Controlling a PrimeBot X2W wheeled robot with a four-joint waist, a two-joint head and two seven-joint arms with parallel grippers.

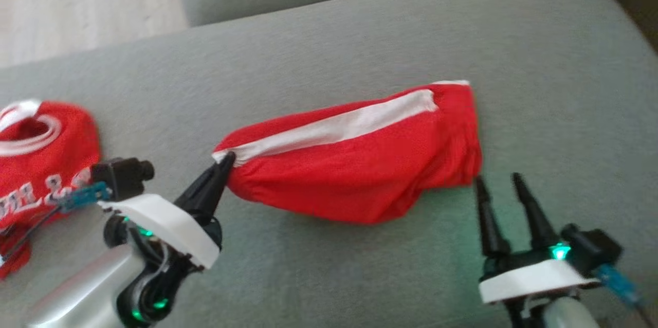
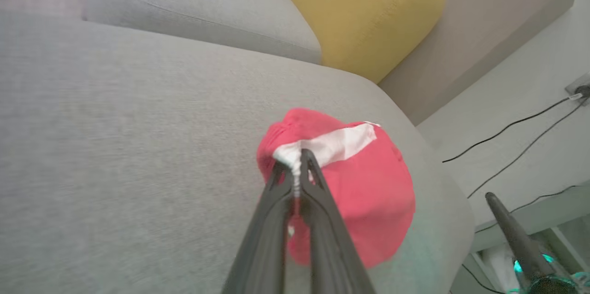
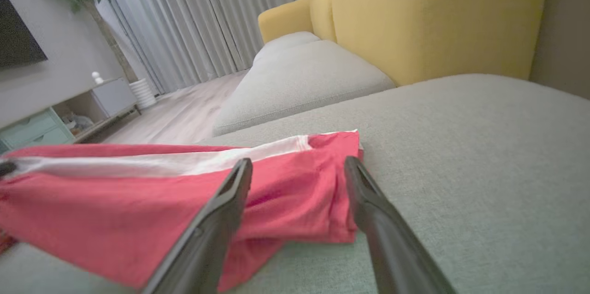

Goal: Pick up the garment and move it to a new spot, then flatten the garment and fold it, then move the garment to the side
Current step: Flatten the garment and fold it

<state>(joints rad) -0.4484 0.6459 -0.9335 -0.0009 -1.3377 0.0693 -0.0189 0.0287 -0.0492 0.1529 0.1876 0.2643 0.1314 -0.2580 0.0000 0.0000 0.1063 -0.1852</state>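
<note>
Here the red garment (image 1: 360, 174), a white stripe running along its top, lies bunched lengthways across the middle of the grey sofa cushion (image 1: 360, 35). The left gripper (image 1: 229, 156) has its two dark fingers pinched together on the garment's left tip, right where the white stripe ends. In the left wrist view white cloth shows squeezed between them, and the rest of the garment stretches away beyond. The right gripper (image 1: 496, 178) stands with its fingers spread wide, holding nothing, its tips just beside the garment's lower right corner; whether they touch the cloth I cannot tell. In the right wrist view that end of the garment lies just beyond the spread fingers. A second red garment (image 1: 46, 158) with a white collar lies to the left, apart from the first.
</note>
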